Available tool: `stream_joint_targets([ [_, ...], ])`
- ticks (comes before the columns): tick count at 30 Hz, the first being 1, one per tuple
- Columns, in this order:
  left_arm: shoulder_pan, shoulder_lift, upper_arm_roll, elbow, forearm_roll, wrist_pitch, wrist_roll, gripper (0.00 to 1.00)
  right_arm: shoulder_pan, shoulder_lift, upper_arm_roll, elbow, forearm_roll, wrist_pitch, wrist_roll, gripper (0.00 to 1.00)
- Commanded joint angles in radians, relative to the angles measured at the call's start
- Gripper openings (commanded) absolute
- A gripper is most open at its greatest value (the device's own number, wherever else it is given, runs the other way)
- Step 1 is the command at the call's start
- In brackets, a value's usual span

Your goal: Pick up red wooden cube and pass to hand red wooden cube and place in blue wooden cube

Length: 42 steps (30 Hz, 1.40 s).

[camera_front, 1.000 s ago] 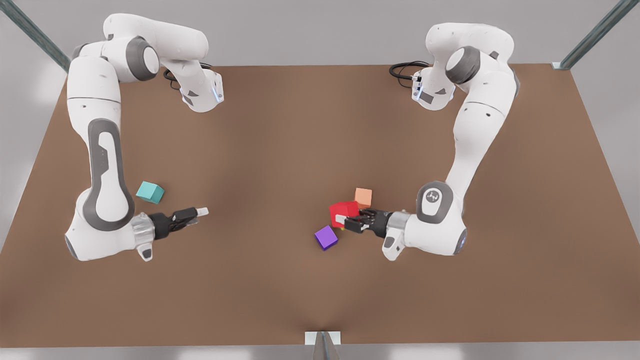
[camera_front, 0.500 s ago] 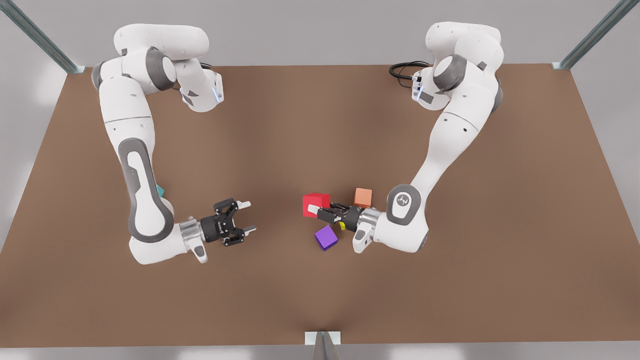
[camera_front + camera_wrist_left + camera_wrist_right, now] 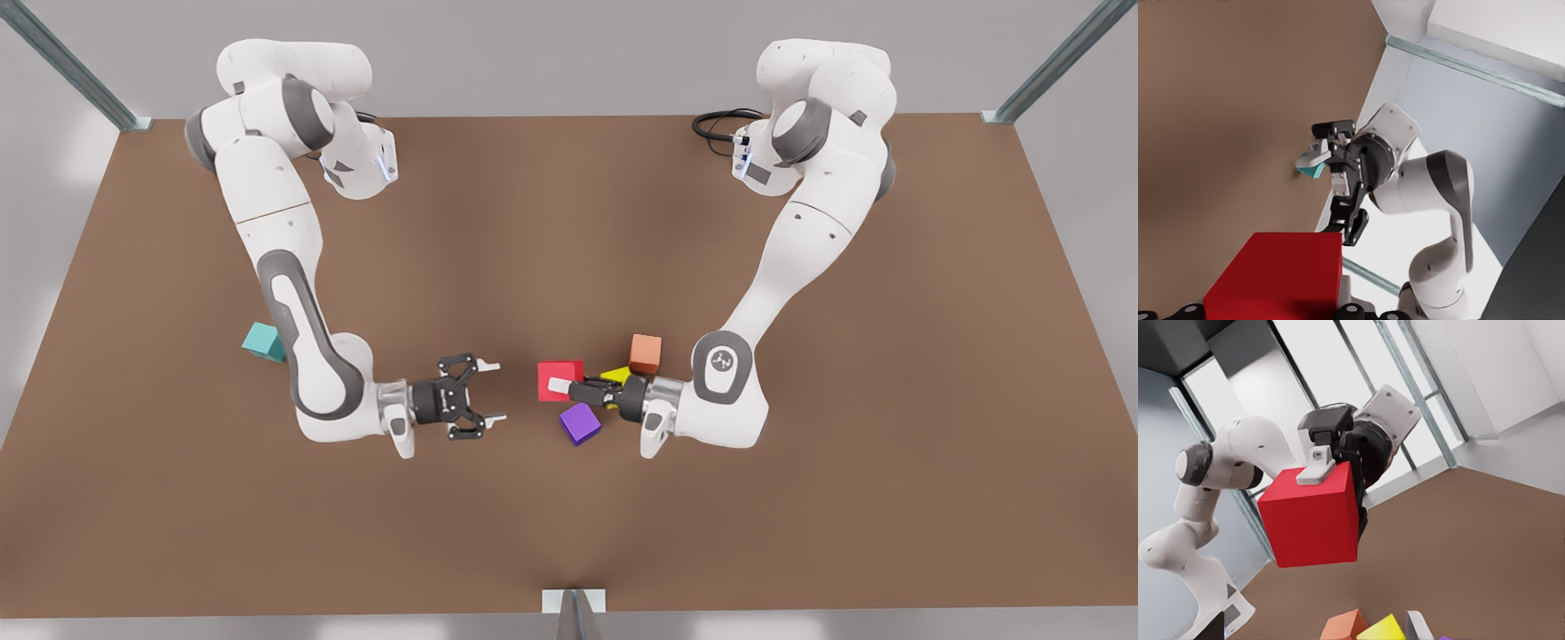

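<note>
The left claw (image 3: 558, 386), on the arm at the front view's right, is closed on the red wooden cube (image 3: 569, 372). One pale fingertip presses on the cube's near face, and the cube sits at the very tips of the claw, which point sideways toward the other arm. In the right wrist view the cube hangs clear of the worktop (image 3: 533, 222), with one finger laid across its upper edge and the dark claw body behind it.

Just beside this claw, under its wrist, lies a yellow wedge-shaped block (image 3: 615, 375). A purple cube (image 3: 580, 423) rests on the worktop just to the camera side of the claw, apart from the red cube. A pale orange cube (image 3: 645, 353) stands on the far side of the wrist, close to the yellow block.

Facing the left claw across a short gap is the right claw (image 3: 493, 391), on the arm at the front view's left. Its fingers are spread wide with nothing between them, and they point at the red cube without touching it. The left wrist view shows the same spread fingers beyond the red cube.

Well behind the right claw, past that arm's forearm, the blue wooden cube (image 3: 260, 340) sits on the worktop, partly hidden by the arm. It is far from the red cube.
</note>
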Motion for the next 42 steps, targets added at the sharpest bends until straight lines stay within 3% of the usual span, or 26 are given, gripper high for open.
stream_joint_targets([
  [1, 0.0, -0.002, -0.001, -0.001, -0.004, 0.006, 0.253, 0.68, 0.008, -0.003, 0.0, 0.004, 0.058, 0.035, -0.385, 1.0],
  [42, 0.0, 0.004, -0.001, -0.014, -0.013, 0.032, 0.265, 0.68, 0.144, 0.012, 0.019, 0.021, 0.158, 0.134, -0.316, 1.0],
])
